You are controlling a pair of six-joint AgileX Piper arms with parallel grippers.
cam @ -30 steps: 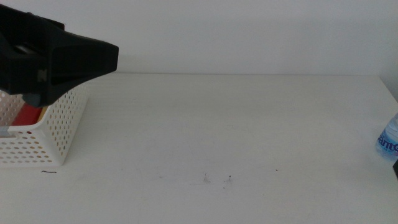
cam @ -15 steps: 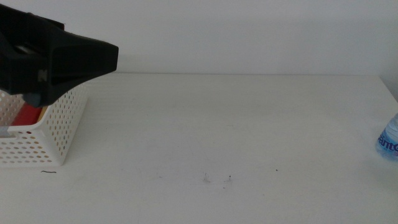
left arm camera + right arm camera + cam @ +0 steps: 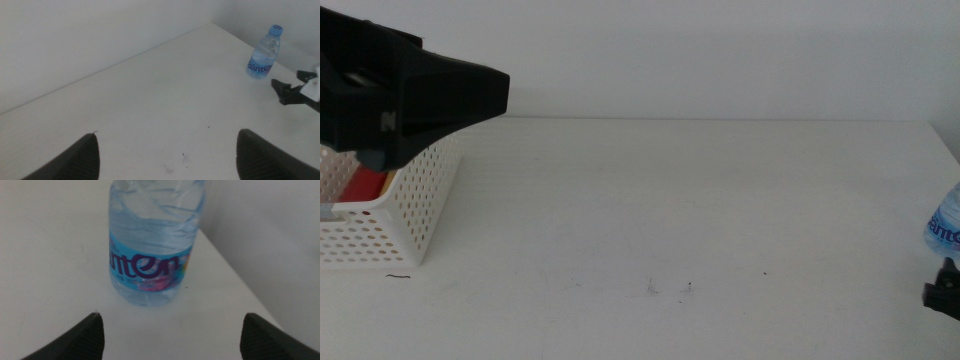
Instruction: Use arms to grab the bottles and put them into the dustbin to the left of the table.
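The clear water bottle (image 3: 945,224) with a blue label stands upright at the table's far right edge. It fills the right wrist view (image 3: 152,245), just ahead of my open right gripper (image 3: 172,335), whose jaws sit wide apart and short of it. A dark tip of that gripper (image 3: 940,292) shows below the bottle. My left gripper (image 3: 470,95) hangs open over the white perforated dustbin (image 3: 410,215) at the left, holding nothing (image 3: 167,150). Something red (image 3: 365,185) lies inside the dustbin. The left wrist view also shows the bottle (image 3: 263,52) and the right gripper (image 3: 295,92).
The white table (image 3: 670,200) has a few dark specks (image 3: 670,288) near its front middle. A white wall rises behind the table's far edge. The table's right edge runs close beside the bottle.
A dark tip of the right gripper has come into the middle view just below the bottle. The left arm, the dustbin and the bottle have not moved.
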